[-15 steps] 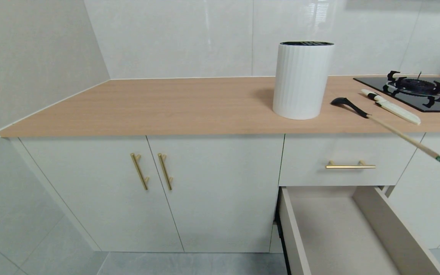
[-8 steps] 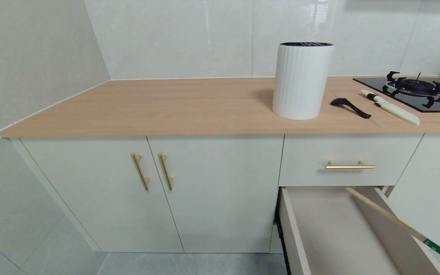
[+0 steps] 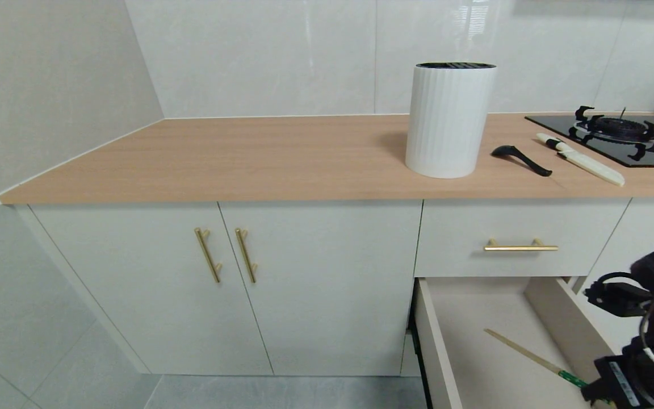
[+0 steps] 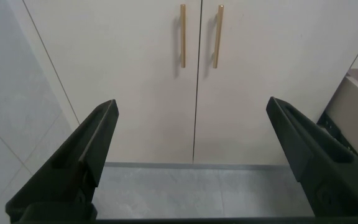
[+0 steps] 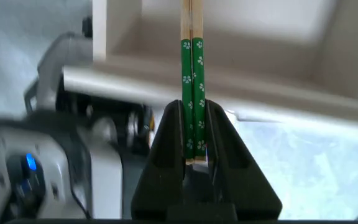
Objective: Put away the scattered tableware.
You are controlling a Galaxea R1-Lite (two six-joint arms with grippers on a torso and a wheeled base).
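Kitchen corner, pale tiled walls, wood-top table (image 3: 247, 159) over white cabinets. Right gripper (image 5: 192, 134) is clamped on a pair of chopsticks (image 5: 191, 74): both fingers (image 5: 166, 143) pinch the green-banded butt ends, with the bare bamboo running straight out past the fingertips. From the head view the sticks slant down from those fingers into the open lower drawer (image 3: 432, 341), tips toward its middle. Can't tell if the tips touch the drawer floor. The closed drawer (image 3: 520, 227) with its gold handle sits above and beyond the right fingers. Up on the table, well beyond and above the fingers, are a white ribbed knife block (image 3: 449, 122), a black ladle (image 3: 517, 158) just beside it, and a cream-bladed knife (image 3: 582, 160) between the ladle and the gas hob (image 3: 616, 133). Ladle and knife lie flat, near each other but apart. Left gripper (image 4: 191, 109) is spread wide and holding nothing. Its fingers (image 4: 86, 155) frame the double cabinet doors (image 4: 135, 74) straight ahead of them, with the two vertical gold handles (image 4: 183, 36) between the fingertips in that view. Grey floor tile lies below the doors.
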